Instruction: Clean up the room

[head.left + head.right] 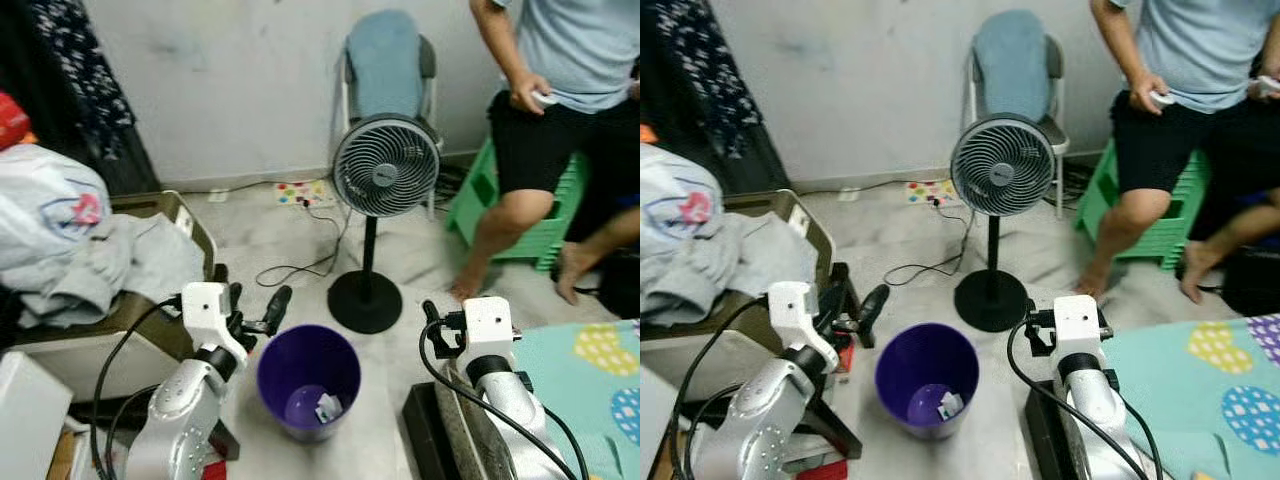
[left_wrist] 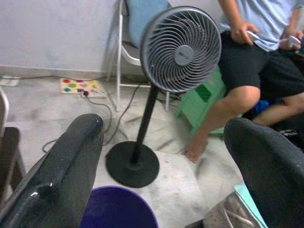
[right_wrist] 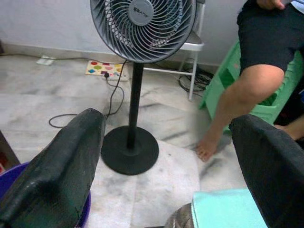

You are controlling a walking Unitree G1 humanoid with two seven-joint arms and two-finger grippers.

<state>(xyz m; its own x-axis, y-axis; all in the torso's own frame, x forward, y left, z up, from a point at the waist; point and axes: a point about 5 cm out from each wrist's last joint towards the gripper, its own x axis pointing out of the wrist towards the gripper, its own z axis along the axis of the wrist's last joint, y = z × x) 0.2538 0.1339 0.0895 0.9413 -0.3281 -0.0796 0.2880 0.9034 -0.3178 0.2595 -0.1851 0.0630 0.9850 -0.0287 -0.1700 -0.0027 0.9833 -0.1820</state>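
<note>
A purple bin (image 1: 308, 380) stands on the floor between my two arms, with a white scrap (image 1: 327, 407) lying at its bottom. My left gripper (image 1: 258, 305) hovers just left of the bin's rim, above rim height. Its fingers are open with nothing between them, as the left wrist view shows the left gripper (image 2: 164, 126). My right arm (image 1: 490, 328) is raised to the right of the bin. The right gripper (image 3: 167, 119) is open and empty, pointing toward the fan's base.
A standing fan (image 1: 385, 165) with a round black base (image 1: 365, 300) and a loose cable (image 1: 300, 268) stands just behind the bin. A person (image 1: 545, 90) sits on a green stool (image 1: 480, 195). Clothes (image 1: 90, 255) heap on a box at left. A teal mat (image 1: 585, 385) lies at right.
</note>
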